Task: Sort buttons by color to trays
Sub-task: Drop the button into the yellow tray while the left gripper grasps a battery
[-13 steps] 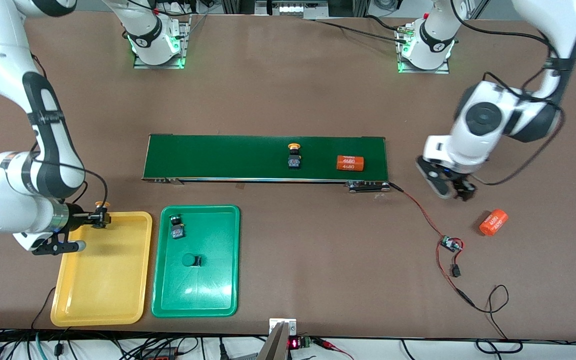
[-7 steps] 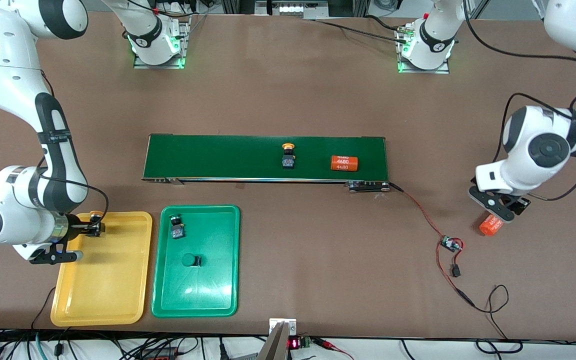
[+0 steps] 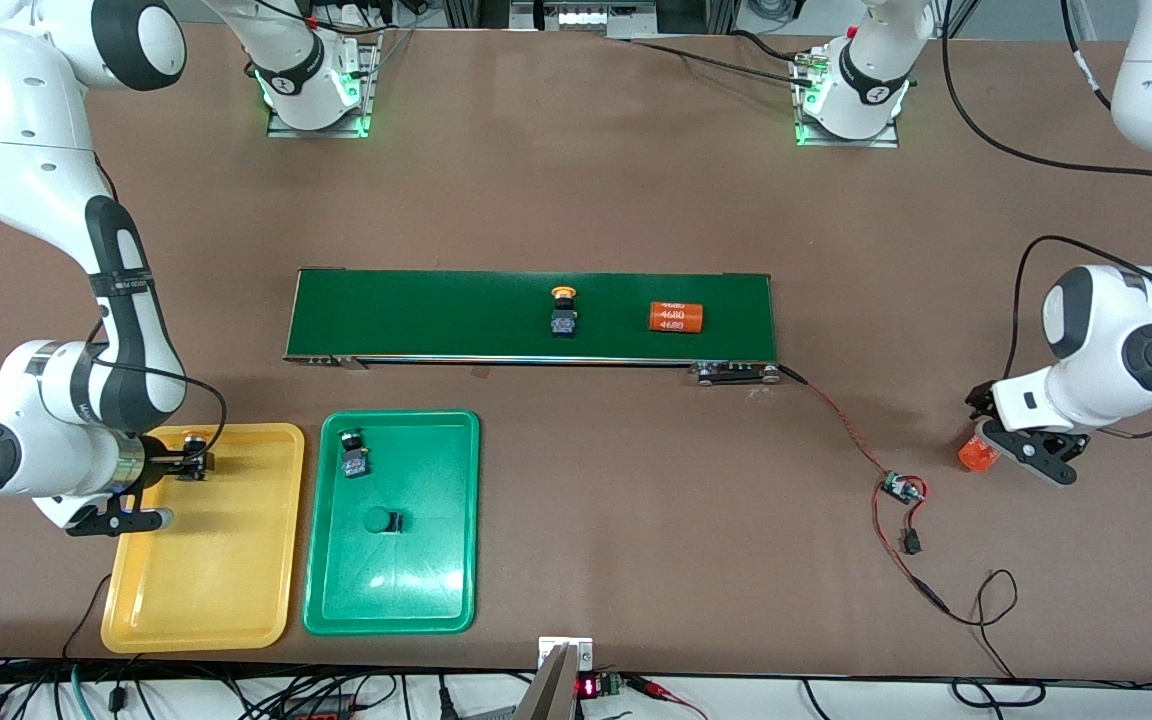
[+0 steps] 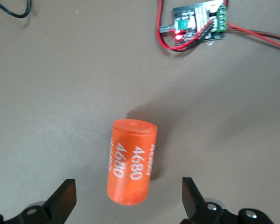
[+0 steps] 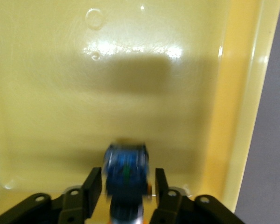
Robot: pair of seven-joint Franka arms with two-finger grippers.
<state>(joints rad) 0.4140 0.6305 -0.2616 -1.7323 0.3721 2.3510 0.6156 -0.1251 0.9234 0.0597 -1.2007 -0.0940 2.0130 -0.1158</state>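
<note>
My right gripper [image 3: 202,462] hangs low over the yellow tray [image 3: 236,600], at the end nearest the conveyor. Its fingers [image 5: 93,186] stand open, with a gap on each side of the yellow-capped button [image 5: 126,173] between them. That button [image 3: 195,440] looks blurred. Two green-capped buttons [image 3: 354,453] [image 3: 383,521] lie in the green tray [image 3: 436,600]. Another yellow-capped button [image 3: 563,312] rides on the conveyor. My left gripper [image 4: 129,190] is open just above an orange "4680" cylinder [image 4: 130,163] on the table, one finger on either side of it.
The dark-green conveyor belt [image 3: 416,310] crosses the middle of the table and carries a second orange cylinder [image 3: 676,316]. A small circuit board [image 3: 903,488] on red wires lies beside the left gripper's cylinder [image 3: 976,455]. Cables trail toward the table's front edge.
The right gripper sank toward the yellow tray and its fingers came apart from the button. The left arm swung out and down over the orange cylinder. Items on the conveyor drifted toward the right arm's end.
</note>
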